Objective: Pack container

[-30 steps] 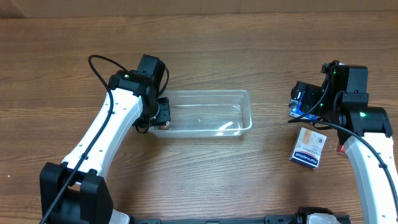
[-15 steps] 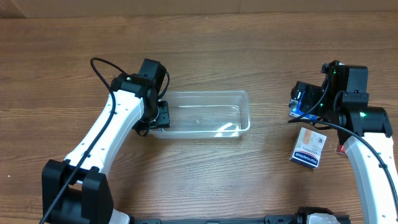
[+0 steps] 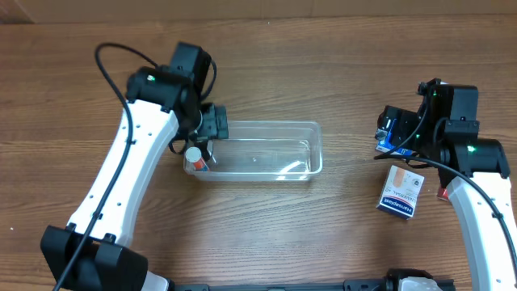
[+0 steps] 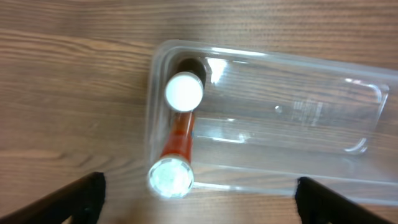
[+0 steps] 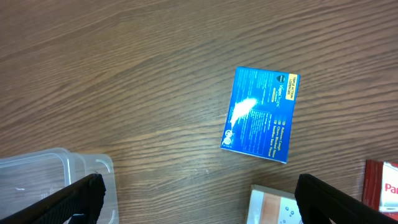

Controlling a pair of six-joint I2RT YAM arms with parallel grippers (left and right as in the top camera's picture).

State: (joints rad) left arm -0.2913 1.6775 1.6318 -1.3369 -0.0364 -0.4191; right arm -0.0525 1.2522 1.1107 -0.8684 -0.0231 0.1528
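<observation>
Now we are hovering the left gripper [image 4: 199, 185], jaws spread wide and empty, over the container [image 3: 266, 124], which is sitting on the table [image 3: 258, 234]. A white-capped bottle [image 3: 194, 154] is resting inside at its left end. Well right of the container, the right gripper [image 5: 199, 186] is hanging open and empty over a blue box [image 5: 261, 115]. We are judging the container light, slick and flexible. Pinching a short end wall at the rim looks the safest hold.

One container [image 3: 266, 124], three boxes [image 3: 401, 191], one bottle [image 3: 195, 155], perhaps two.
</observation>
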